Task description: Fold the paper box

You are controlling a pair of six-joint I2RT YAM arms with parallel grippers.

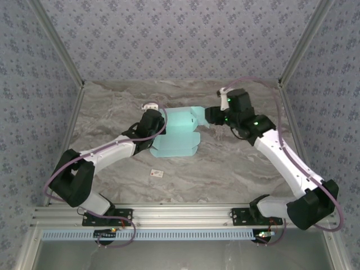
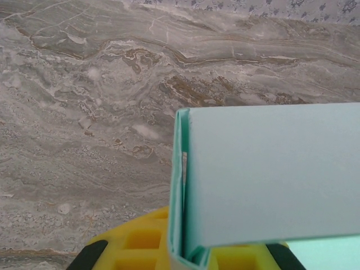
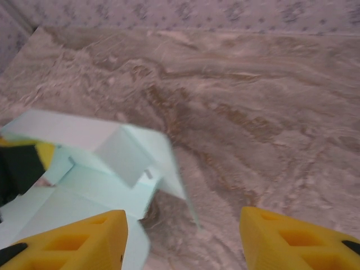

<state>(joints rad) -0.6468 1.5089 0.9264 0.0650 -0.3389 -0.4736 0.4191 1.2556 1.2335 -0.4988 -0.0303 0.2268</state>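
The paper box point(image 1: 179, 134) is light mint card, partly folded, lying mid-table with a raised flap at its right end. At the box's left edge, my left gripper point(image 1: 154, 128) is shut on a doubled wall of the card. In the left wrist view that folded wall point(image 2: 181, 191) stands upright between the yellow fingers point(image 2: 140, 244), and a broad panel point(image 2: 270, 174) spreads to the right. My right gripper point(image 1: 210, 116) hovers just off the box's right flap. Its yellow fingers point(image 3: 73, 242) stand wide open with bare table between them. The box point(image 3: 107, 163) lies ahead to the left, its flap blurred.
A tiny white tag with a red mark point(image 1: 157, 174) lies on the marble table point(image 1: 236, 169) nearer the arm bases. Patterned walls close in the table at the back and both sides. Bare marble stretches in front of and to the right of the box.
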